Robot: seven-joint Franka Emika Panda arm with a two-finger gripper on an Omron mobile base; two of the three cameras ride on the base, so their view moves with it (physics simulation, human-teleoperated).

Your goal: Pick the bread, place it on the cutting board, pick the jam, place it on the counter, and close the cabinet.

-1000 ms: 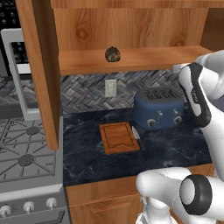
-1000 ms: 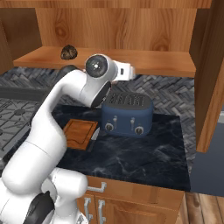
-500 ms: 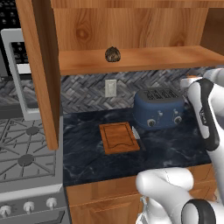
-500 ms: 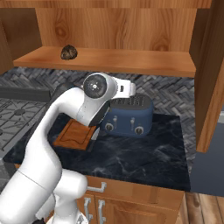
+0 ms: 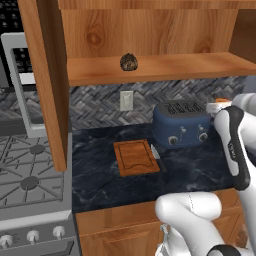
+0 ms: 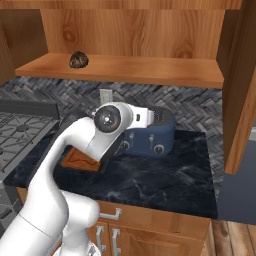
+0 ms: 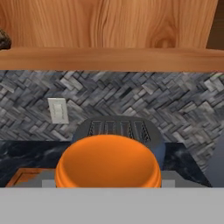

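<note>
The bread (image 5: 129,61) (image 6: 78,59) lies on the open cabinet's inner shelf (image 5: 165,67), also at the left edge of the hand view (image 7: 3,40). The orange jam (image 7: 108,162) sits close under the hand camera, held in my gripper (image 5: 218,106) above the right end of the blue toaster (image 5: 182,123); my fingertips show on either side of the jar. The cutting board (image 5: 136,157) (image 6: 80,159) lies bare on the dark counter (image 5: 190,172), left of the toaster. Both cabinet doors (image 5: 45,75) (image 6: 245,85) stand open.
A gas stove (image 5: 30,175) adjoins the counter on the left, with a microwave (image 5: 20,85) above it. A wall socket (image 5: 127,100) sits on the herringbone backsplash. My own arm (image 6: 95,140) crosses in front of the board in the right base view.
The arm has come down from shelf height toward the toaster, carrying the jam with it. The bread and the board have not moved.
</note>
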